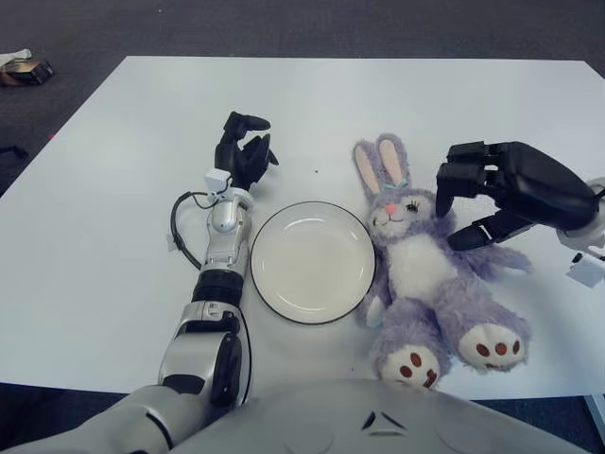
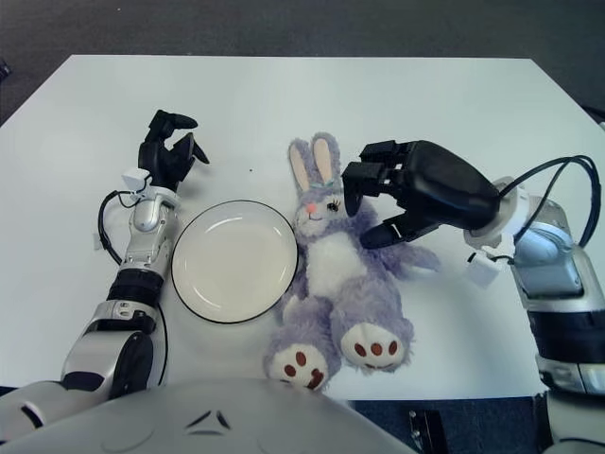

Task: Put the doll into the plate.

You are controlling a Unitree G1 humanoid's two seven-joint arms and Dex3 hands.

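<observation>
A purple plush bunny doll (image 1: 425, 274) lies on its back on the white table, just right of a white plate with a dark rim (image 1: 312, 261). The doll's right side touches the plate's edge. My right hand (image 1: 468, 203) hovers over the doll's left shoulder and arm, fingers spread, holding nothing. It also shows in the right eye view (image 2: 378, 203). My left hand (image 1: 244, 151) shows left of the plate and a little behind it, fingers curled, empty.
The white table (image 1: 113, 189) extends wide on all sides. A small dark object (image 1: 26, 68) lies on the floor past the table's far left corner. A black cable (image 1: 181, 227) loops beside my left forearm.
</observation>
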